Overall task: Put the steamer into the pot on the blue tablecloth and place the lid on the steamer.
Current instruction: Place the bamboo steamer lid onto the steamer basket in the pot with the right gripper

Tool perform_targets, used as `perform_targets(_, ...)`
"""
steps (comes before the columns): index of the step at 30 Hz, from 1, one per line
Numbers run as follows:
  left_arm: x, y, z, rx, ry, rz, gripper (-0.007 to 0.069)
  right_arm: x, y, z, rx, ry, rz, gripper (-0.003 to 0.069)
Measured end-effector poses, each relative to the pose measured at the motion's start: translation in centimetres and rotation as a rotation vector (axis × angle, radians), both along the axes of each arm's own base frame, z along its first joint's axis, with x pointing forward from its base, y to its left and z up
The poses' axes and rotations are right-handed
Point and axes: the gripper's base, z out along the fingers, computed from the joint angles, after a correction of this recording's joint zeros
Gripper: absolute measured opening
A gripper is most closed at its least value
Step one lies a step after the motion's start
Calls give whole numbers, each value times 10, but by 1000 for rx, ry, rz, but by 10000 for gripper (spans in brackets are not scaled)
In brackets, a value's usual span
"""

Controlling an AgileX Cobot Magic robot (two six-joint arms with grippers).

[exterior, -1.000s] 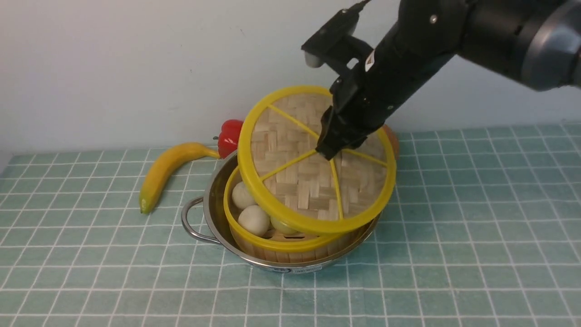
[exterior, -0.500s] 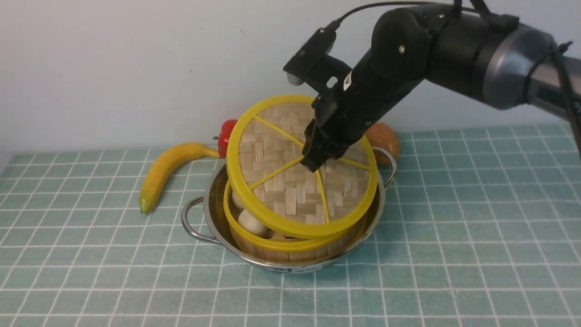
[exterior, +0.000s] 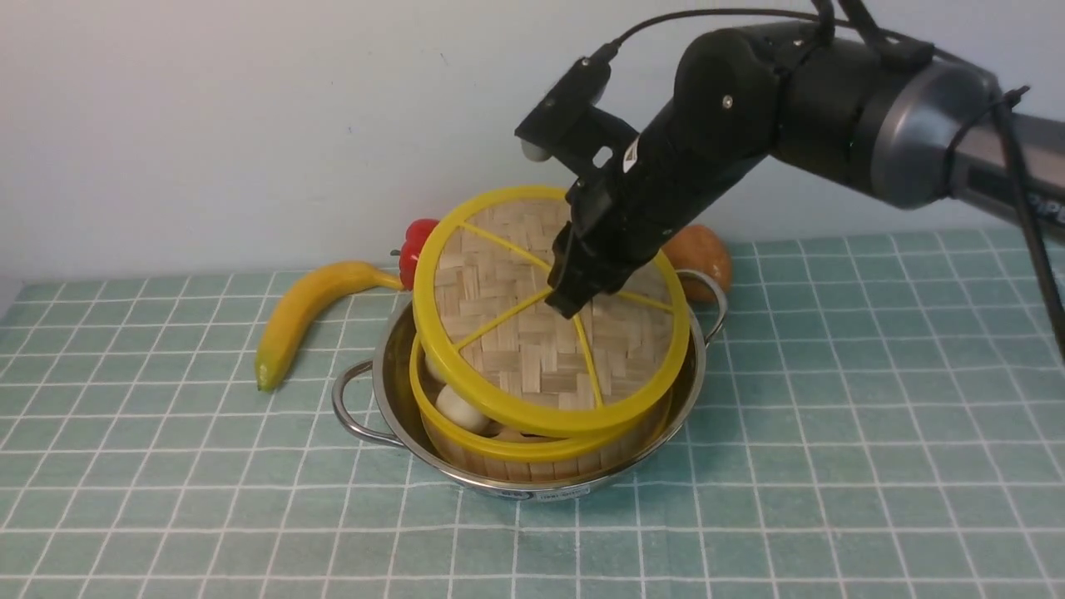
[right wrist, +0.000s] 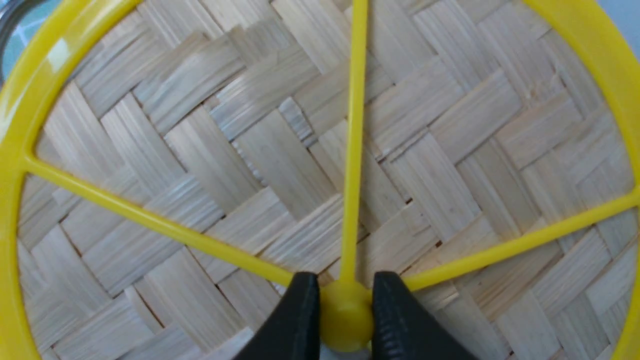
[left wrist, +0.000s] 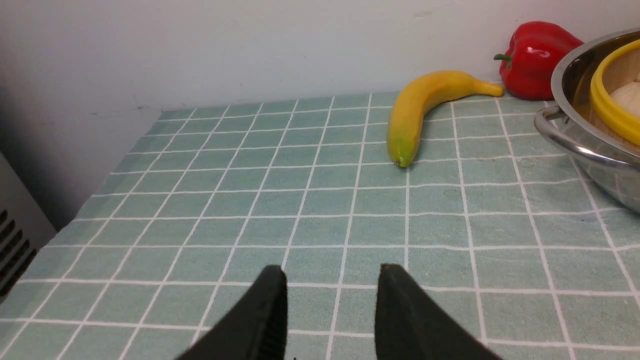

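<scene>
Lowered leftward, the tilted lid [exterior: 516, 349] nears the steamer [exterior: 532, 452], right pincer [exterior: 569, 304] clamped on its knob [right wrist: 346, 315]; dropped now, it could seat crooked.

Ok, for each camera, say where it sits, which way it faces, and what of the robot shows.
Front view: between the arms, facing forward over the blue tablecloth at the pot; shows the right arm, right fingers on the lid.
Left wrist view: on the left wrist, facing the banana and red pepper; shows the left fingers, apart and empty.
Right wrist view: on the right wrist, facing the lid's woven top; shows the right fingers clamping its knob.
Shared: front and left wrist both show banana, pepper, pot.
</scene>
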Motion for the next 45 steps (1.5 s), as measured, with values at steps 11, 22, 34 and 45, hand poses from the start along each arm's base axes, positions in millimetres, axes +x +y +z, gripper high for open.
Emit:
perform_targets(11,0,0,0,0,0,0,243,6,6,-17,4,5,16,147)
perform_targets(22,0,0,0,0,-1,0,243,10,15,-28,13,-36,67,146)
perform_targets(34,0,0,0,0,-1,0,243,10,16,-29,15,-41,70,146)
perform_targets(45,0,0,0,0,-1,0,243,16,20,-45,20,-41,62,146)
